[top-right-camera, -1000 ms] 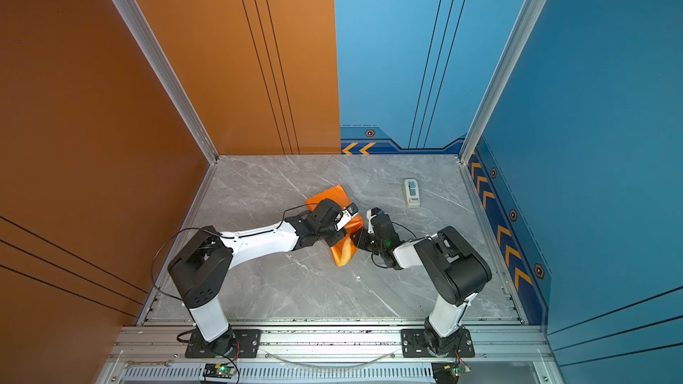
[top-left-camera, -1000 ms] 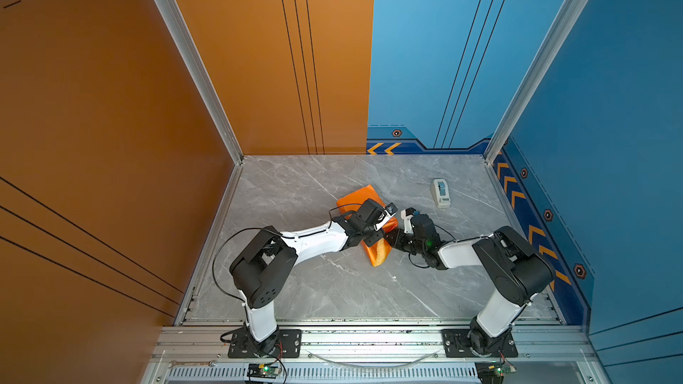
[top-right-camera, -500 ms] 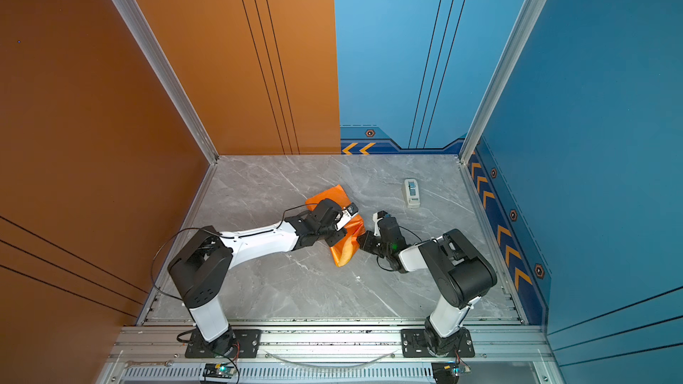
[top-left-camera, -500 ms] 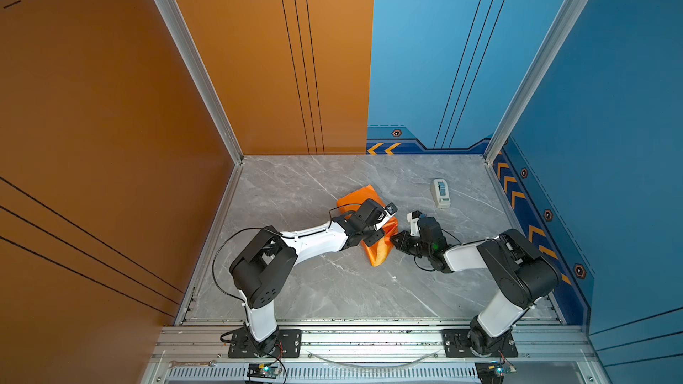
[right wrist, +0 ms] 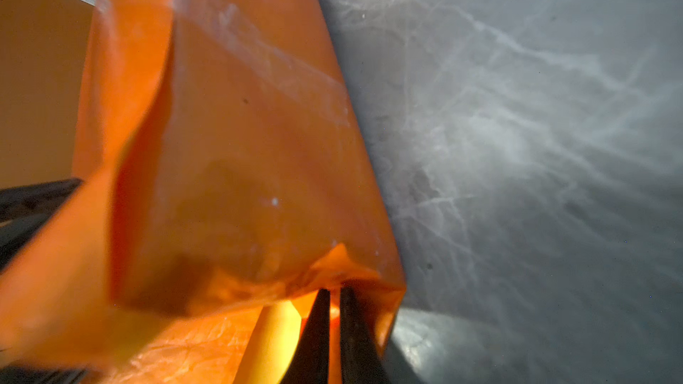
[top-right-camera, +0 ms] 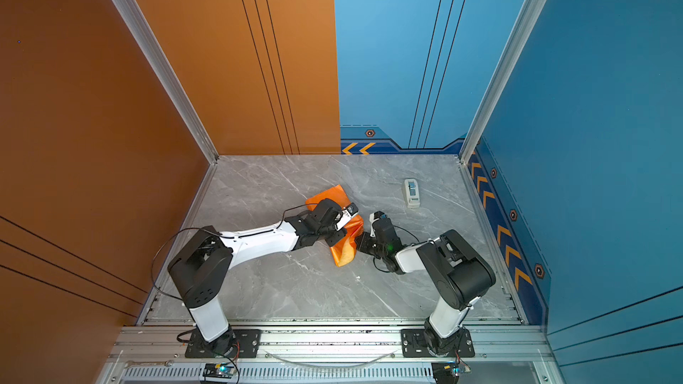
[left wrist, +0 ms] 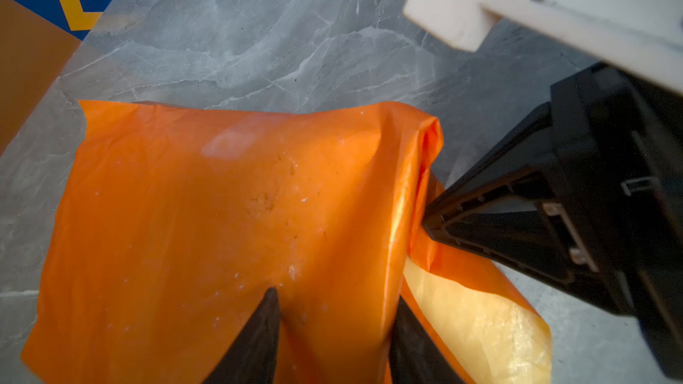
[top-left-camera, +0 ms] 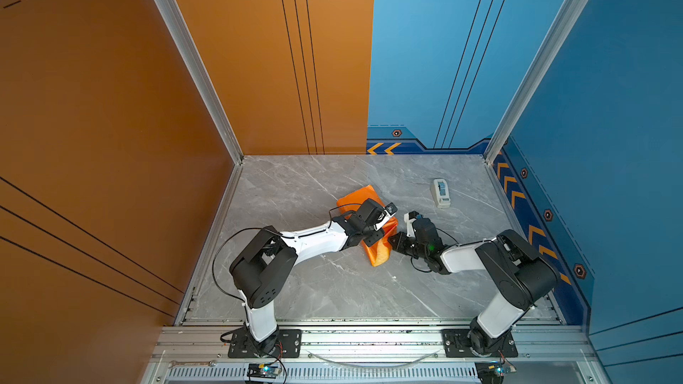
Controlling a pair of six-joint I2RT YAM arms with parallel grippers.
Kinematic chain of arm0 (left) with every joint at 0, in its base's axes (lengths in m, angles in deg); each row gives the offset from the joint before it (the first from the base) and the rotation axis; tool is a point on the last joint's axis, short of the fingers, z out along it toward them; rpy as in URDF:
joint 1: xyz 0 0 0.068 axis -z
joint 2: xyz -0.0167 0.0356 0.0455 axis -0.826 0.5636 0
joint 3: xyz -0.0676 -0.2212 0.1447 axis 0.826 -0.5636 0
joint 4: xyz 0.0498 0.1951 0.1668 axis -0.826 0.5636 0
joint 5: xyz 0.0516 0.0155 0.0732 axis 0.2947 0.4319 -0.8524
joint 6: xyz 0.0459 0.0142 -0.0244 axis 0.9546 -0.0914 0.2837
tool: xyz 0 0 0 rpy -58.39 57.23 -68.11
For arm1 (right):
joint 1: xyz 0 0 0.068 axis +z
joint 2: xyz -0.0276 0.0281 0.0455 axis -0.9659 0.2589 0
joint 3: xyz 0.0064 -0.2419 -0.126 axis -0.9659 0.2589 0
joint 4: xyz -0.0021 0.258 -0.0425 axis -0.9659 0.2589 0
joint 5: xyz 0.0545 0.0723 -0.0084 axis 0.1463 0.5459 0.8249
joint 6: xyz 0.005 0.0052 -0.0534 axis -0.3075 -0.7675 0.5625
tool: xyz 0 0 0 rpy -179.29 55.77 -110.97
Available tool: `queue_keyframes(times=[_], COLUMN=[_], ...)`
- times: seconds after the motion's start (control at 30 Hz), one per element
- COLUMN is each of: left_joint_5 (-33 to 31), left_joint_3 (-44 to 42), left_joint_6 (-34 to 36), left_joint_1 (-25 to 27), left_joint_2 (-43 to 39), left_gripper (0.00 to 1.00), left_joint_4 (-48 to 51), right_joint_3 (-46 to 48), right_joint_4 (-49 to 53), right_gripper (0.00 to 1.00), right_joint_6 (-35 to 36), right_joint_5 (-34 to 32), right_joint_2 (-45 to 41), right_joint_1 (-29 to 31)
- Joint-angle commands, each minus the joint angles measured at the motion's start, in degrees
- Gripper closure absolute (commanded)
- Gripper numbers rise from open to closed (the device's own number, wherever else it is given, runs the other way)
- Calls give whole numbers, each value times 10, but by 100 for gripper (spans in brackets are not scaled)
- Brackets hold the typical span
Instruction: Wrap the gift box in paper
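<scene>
The paper [top-left-camera: 377, 254] [top-right-camera: 343, 253], glossy orange outside and pale yellow inside, is folded over a boxy shape mid-table. The gift box itself is hidden under it. My left gripper [top-left-camera: 375, 235] [top-right-camera: 334, 238] [left wrist: 334, 295] rests on the papered top near its edge. Its jaws stand apart with the orange sheet [left wrist: 221, 197] between and under them. My right gripper [top-left-camera: 392, 243] [top-right-camera: 359, 243] [right wrist: 334, 289] comes in from the right and is shut on a thin fold of the paper [right wrist: 240, 142] at the package's open end, where the yellow inner face shows.
A small white-grey tape dispenser [top-left-camera: 440, 192] [top-right-camera: 412, 192] lies on the grey marble table [top-left-camera: 332, 289] behind and to the right of the package. Orange and blue walls close in the table on three sides. The two wrists sit close together over the package.
My right gripper's jaws have closed onto the paper's edge. The left arm and the package have stayed put.
</scene>
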Motion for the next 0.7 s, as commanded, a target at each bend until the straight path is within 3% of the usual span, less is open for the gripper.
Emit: queue_keyframes(times=[0.0,0.3,0.67], left_joint_5=[24,23,23], left_joint_3=[-18,-20,-20], left_joint_6=[-12,-12,-12], left_joint_1=[-2,-2,-2], left_joint_2=[6,3,4], left_gripper=[54,54,54], left_joint_4=[29,30,29], right_joint_3=[-4,-35,-9], right_joint_4=[76,64,80], right_gripper=[88,84,77], right_joint_6=[3,-7,4], right_joint_5=[-9,-23,-26], right_joint_2=[33,53,27], right_joint_1=[12,27,29])
